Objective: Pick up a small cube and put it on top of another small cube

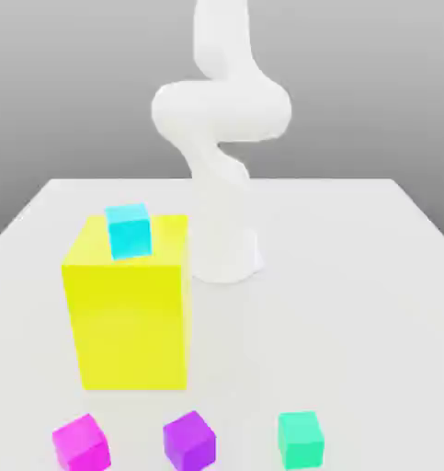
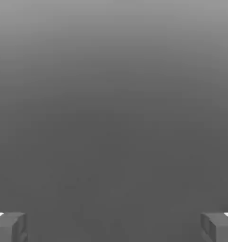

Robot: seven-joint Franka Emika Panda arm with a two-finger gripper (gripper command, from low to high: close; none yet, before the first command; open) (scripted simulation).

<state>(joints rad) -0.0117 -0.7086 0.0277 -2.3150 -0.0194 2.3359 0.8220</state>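
The tool (image 2: 114, 227) has its two fingers (image 2: 9, 227) spread wide apart with nothing between them. The sea-green cube (image 1: 301, 440) sits on the tabletop (image 1: 354, 304), well apart from the tool; the magenta-pink cube (image 1: 81, 443) and purple cube (image 1: 189, 440) line up beside it.

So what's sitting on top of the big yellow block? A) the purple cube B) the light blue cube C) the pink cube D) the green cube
B: the light blue cube rests on top of the yellow block, while the pink cube, purple cube and green cube all sit on the table in front.
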